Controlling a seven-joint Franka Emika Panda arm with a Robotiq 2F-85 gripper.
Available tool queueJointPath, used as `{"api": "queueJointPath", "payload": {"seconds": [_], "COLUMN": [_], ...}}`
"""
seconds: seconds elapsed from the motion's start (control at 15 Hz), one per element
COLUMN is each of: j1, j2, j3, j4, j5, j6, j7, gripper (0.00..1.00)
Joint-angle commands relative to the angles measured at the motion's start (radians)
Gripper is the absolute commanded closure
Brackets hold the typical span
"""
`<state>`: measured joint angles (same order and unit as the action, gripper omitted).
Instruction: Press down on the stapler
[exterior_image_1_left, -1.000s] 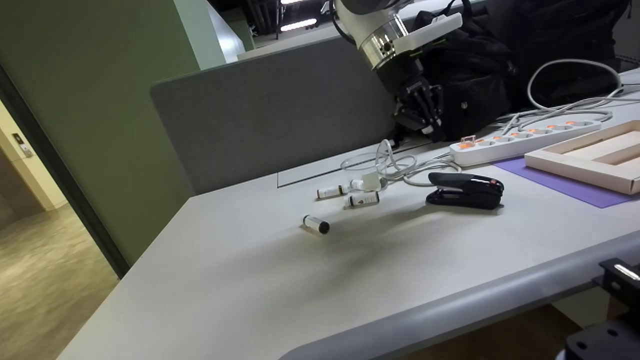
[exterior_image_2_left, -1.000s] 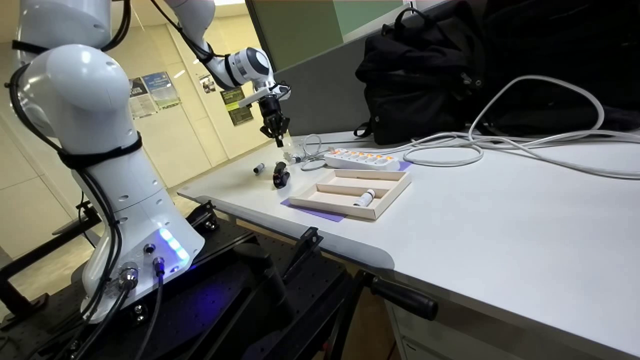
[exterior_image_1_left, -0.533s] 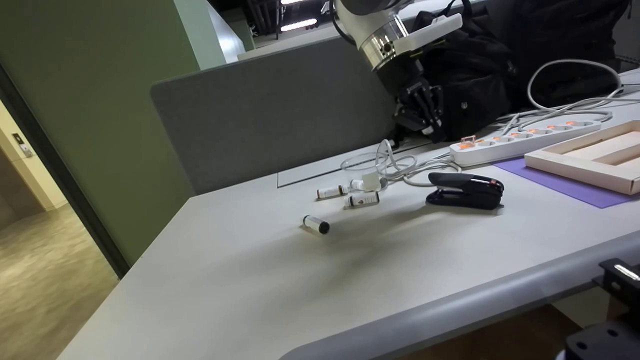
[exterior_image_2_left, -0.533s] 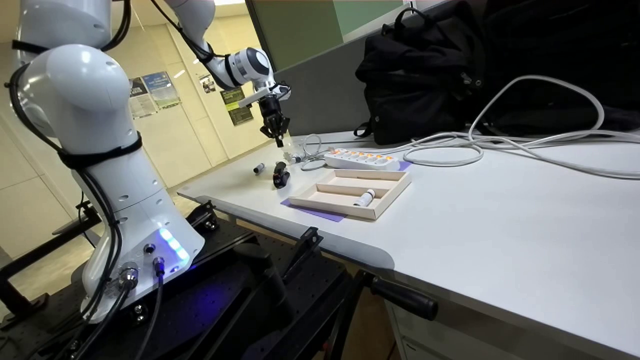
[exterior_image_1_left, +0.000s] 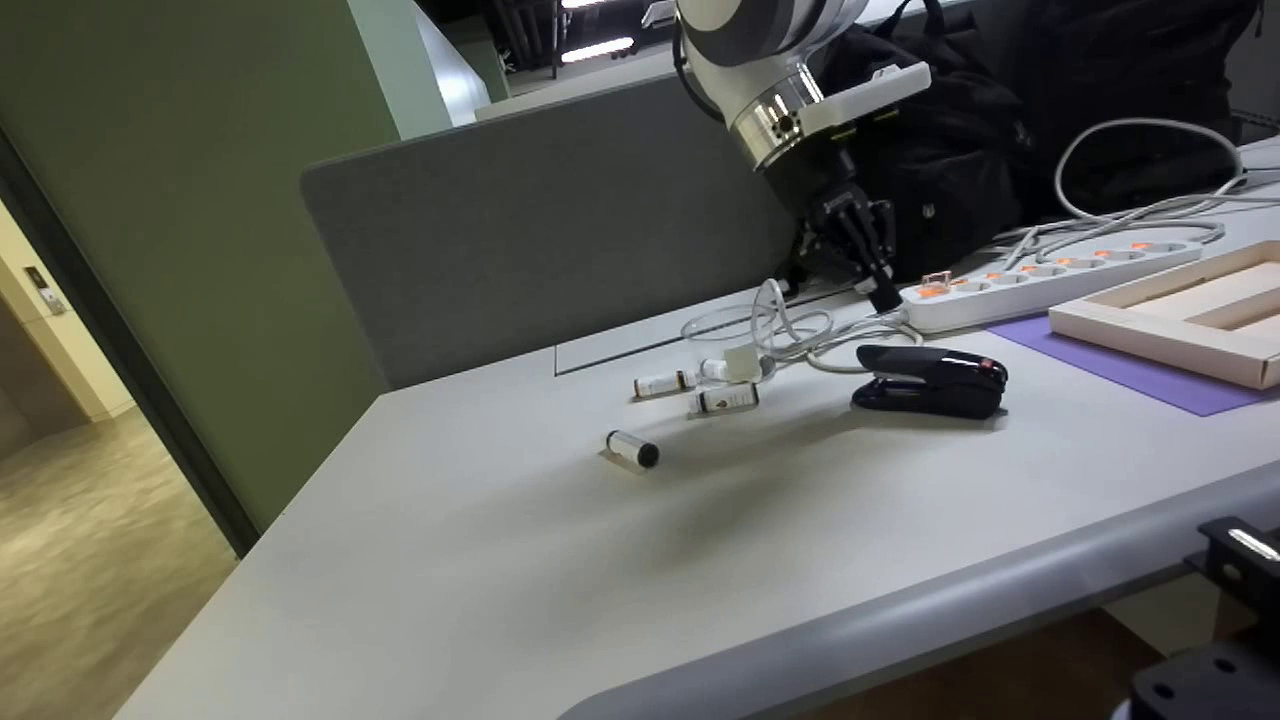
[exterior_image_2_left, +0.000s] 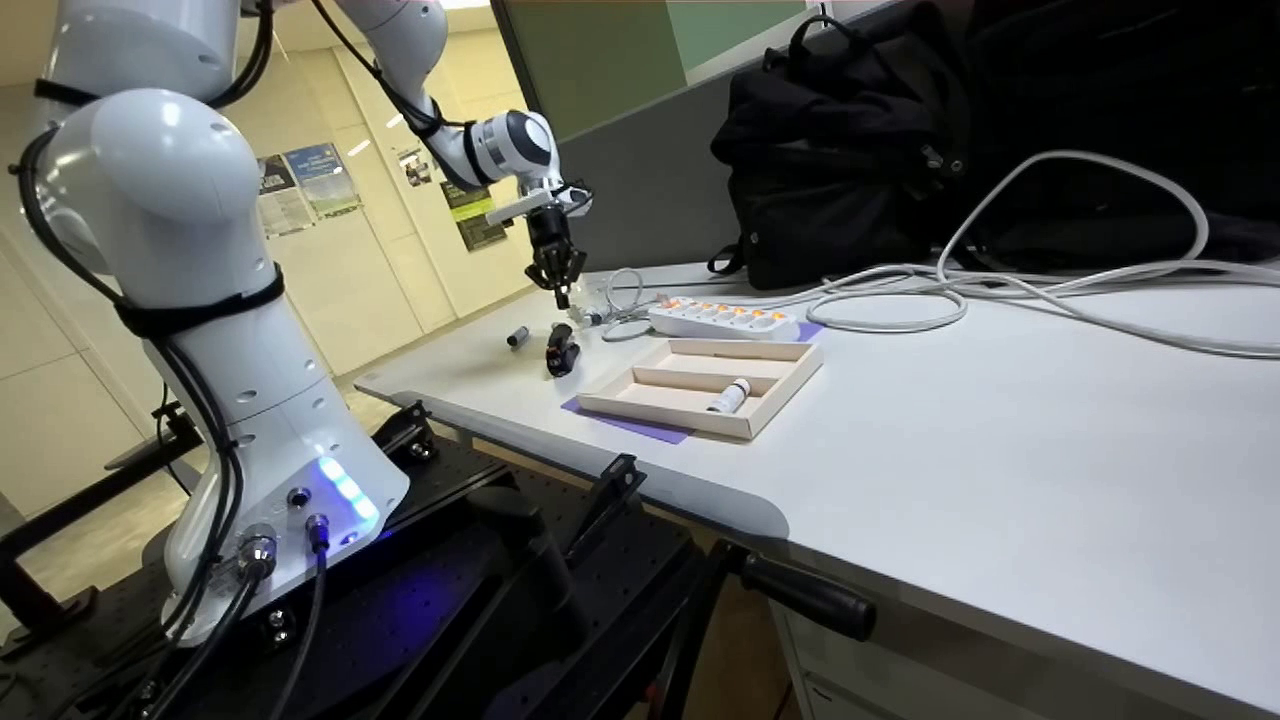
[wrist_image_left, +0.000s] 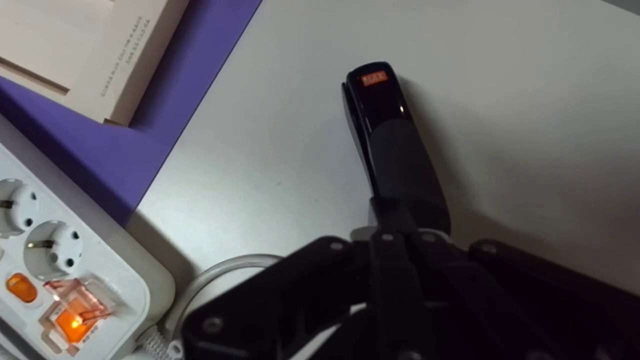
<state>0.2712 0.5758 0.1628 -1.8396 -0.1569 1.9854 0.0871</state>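
Nearest on the table (exterior_image_1_left: 450, 560), in an exterior view, we see a small bottle (exterior_image_1_left: 630, 448) lying down. Slightly farther, to the right, the black stapler (exterior_image_1_left: 935, 385) stands on its base, a gap between top and bottom at its left end. Just above that end hangs the gripper (exterior_image_1_left: 884, 298), apart from it, jaws together. Beyond, we find a power strip (exterior_image_1_left: 1060, 287), then a black backpack (exterior_image_1_left: 950, 175).

In an exterior view we see the black stapler (exterior_image_1_left: 945, 380) on the white table (exterior_image_1_left: 430, 560), right of the frame's centre. Higher up in the picture we find the gripper (exterior_image_1_left: 884, 298), tips pointing down, apart from the stapler. At the right edge, a pale tray (exterior_image_1_left: 1165, 345) lies on a purple sheet (exterior_image_1_left: 1120, 367).
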Motion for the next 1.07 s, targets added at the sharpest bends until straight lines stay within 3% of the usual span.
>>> {"api": "queueJointPath", "payload": {"seconds": [0.0,0.33,0.6,1.0], "j1": [-0.022,-0.04,-0.042,-0.048], "j2": [0.059,0.135,0.196,0.283], "j3": [0.013,0.022,0.014,-0.001], "j4": [0.092,0.19,0.27,0.368], "j5": [0.067,0.148,0.18,0.177], "j6": [-0.082,-0.202,-0.303,-0.358], "j7": [-0.082,-0.166,-0.16,-0.162], "gripper": [1.0,1.0,1.0,1.0]}}
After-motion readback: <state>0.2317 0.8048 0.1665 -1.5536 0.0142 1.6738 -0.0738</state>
